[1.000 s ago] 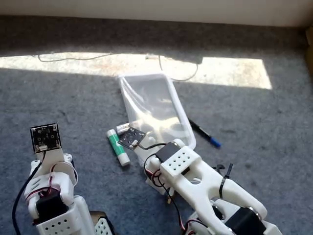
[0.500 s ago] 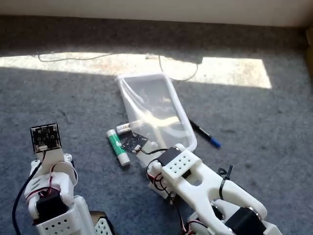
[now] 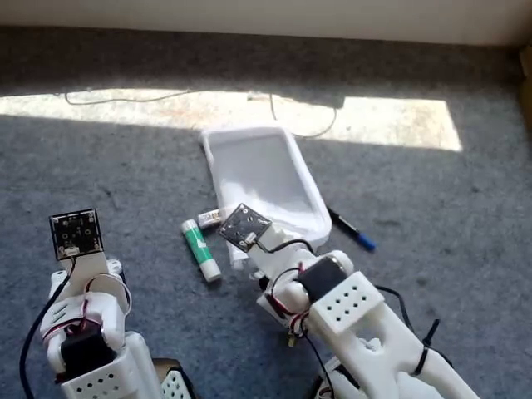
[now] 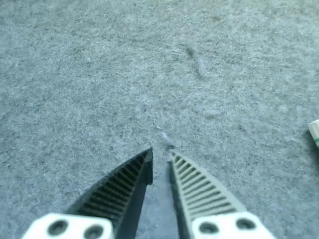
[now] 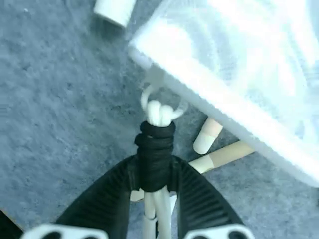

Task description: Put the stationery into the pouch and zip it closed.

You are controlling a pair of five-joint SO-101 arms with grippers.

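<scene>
A translucent white pouch (image 3: 264, 170) lies flat on the grey carpet in the middle. In the right wrist view my right gripper (image 5: 155, 167) is shut on the pouch's zipper pull (image 5: 155, 144), a white cord with black wrapping at the corner of the pouch (image 5: 239, 59). Pale sticks (image 5: 219, 155) poke out from under that edge. A green glue stick (image 3: 200, 249) and a small white piece (image 3: 209, 219) lie left of the pouch. A blue pen (image 3: 352, 231) lies to its right. My left gripper (image 4: 160, 155) hovers shut over bare carpet at the near left.
The right arm (image 3: 349, 307) reaches in from the near edge to the pouch's near corner. A thin cable (image 3: 125, 98) runs along the sunlit strip at the back. The glue stick's end (image 4: 314, 132) shows in the left wrist view.
The right arm's elbow has swung to the near right while its wrist stayed at the pouch's near corner. The pouch looks whiter. The left arm has kept still.
</scene>
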